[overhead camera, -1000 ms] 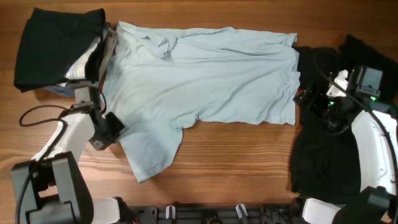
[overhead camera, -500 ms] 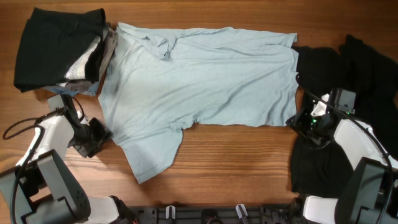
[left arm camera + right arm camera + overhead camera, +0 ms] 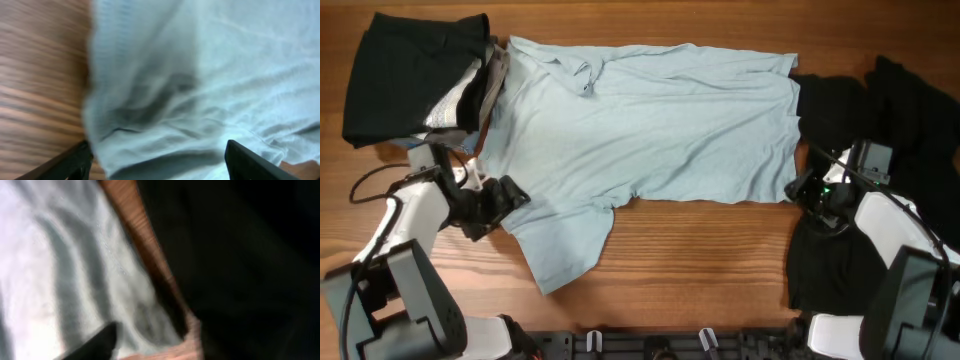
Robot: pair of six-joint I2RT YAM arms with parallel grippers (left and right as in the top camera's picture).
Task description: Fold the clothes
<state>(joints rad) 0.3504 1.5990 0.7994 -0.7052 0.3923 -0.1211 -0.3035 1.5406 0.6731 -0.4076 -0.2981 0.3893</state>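
A stack of clothes, topped by a black garment, sat in the upper left of the overhead frame on the wooden bench. Just below it, the left claw rested at the left edge of the pale blue T-shirt, close to where the sleeve trailed toward the lower frame. In the left wrist view its fingers stood wide apart at the two bottom corners, with rumpled blue cloth filling the space ahead of them and bare wood showing along the left side.

The T-shirt lay spread across the middle of the bench, its collar toward the upper left and its hem running down the right side.

At the shirt's lower right corner sat the right claw, on the line where blue cloth met the black T-shirts heaped at the right of the frame. The right wrist view was blurred: one dark finger showed at the bottom, over pale cloth, with a strip of wood and black fabric to its right. That claw gripped nothing.
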